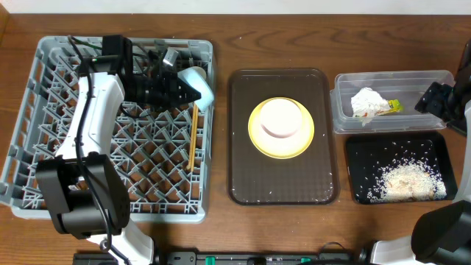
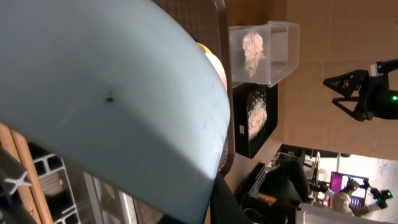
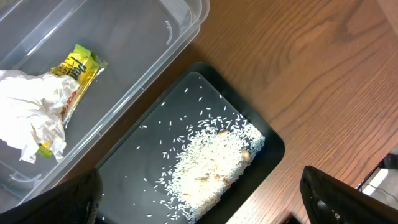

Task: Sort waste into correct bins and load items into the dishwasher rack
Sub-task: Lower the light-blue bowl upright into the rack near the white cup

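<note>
at the left of the counter (image 1: 221, 29) sits the one dishwasher rack (image 1: 44, 147), and the left end effector (image 1: 184, 88) hangs over its far right corner, clamped shut on the one light blue bowl (image 1: 200, 82), which is tipped on edge and fills most of the left wrist view. the pegs lie straight below the bowl, so the coming move looks like a short lowering, and the left arm is the only one near. just below it, inside the rack by its right wall, lie the chopsticks (image 1: 192, 140), two as far as the wrist view shows, long axis running front to back. to the right, the brown serving tray (image 1: 243, 177) carries one yellow plate (image 1: 255, 138) with one white bowl (image 1: 281, 118) on it, between the two arms. further right, the clear tub (image 1: 427, 81) holds one napkin (image 1: 366, 101) and one snack packet (image 1: 395, 107); in front of it the black tray (image 1: 360, 147) holds the rice scraps (image 1: 408, 180). the right end effector (image 1: 434, 99) waits by the tub, jaws wide apart and empty.
</note>
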